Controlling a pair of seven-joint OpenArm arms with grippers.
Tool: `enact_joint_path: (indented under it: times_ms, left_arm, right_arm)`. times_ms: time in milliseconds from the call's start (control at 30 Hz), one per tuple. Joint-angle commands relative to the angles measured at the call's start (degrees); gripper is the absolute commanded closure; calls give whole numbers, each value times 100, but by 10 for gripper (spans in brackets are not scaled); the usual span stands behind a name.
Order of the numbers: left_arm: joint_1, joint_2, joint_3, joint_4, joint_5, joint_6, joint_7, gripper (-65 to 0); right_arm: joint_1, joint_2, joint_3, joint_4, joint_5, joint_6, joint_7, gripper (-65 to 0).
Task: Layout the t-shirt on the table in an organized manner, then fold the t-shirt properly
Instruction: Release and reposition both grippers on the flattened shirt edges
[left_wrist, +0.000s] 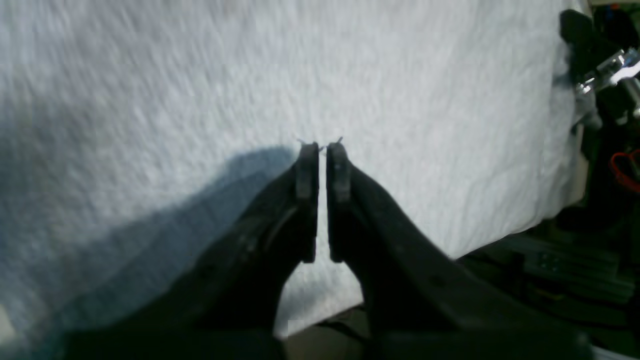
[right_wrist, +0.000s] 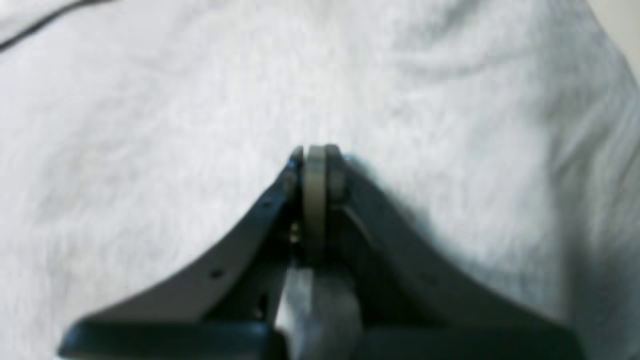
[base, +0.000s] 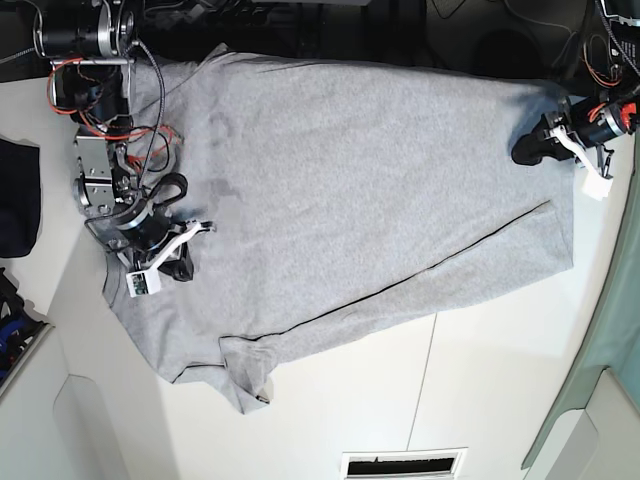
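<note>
On white table (base: 480, 390): soft heather-grey t-shirt (base: 370, 190), creased.

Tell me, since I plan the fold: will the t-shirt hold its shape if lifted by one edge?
Probably not: the t-shirt lies limp, with wrinkles and a flipped hem corner, so it would likely sag. It seems light, likely dragging across the table when pulled.

Bare table (base: 420, 400) open below t-shirt (base: 360, 180); dark cloth (base: 15, 200) at left edge.
</note>
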Motion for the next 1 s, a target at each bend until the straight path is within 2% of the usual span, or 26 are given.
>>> enact_joint_path:
  times_ms: [0, 200, 300, 500, 733, 767, 800, 867, 967]
  left_arm:
    - [2, -85, -44, 87, -155, -69, -76, -39]
    - [376, -4, -44, 319, -310, -69, -55, -39]
    - [605, -7, -44, 612, -310, -69, -57, -39]
    - [892, -7, -44, 1084, -310, -69, -55, -39]
    - [868, -9, -234, 1644, -372, -69, -61, -51]
    - [848, -11, -286, 1705, -369, -69, -63, -56]
    - [817, -22, -328, 1751, -372, -69, -63, -71]
    - [774, -39, -376, 1768, -367, -69, -63, -117]
    - [782, -31, -374, 1766, -356, -69, -92, -188]
  right_arm:
    - [35, 127, 11, 173, -26, 20, -35, 0]
    - [-717, 542, 13, 975, 227, 151, -37, 0]
    - [-1080, 651, 13, 1335, 297, 223, -42, 0]
    - [-1650, 667, 35, 1902, 400, 208, -31, 0]
    - [-1488, 651, 407, 2308, 1351, 203, -35, 0]
    - [-1384, 632, 468, 2308, 1416, 201, -35, -29]
    - [-1261, 610, 518, 2302, 1469, 192, -33, -87]
    - [-1005, 546, 553, 2275, 1530, -7, -35, -184]
    - [-538, 422, 549, 2033, 1513, -566, -37, -204]
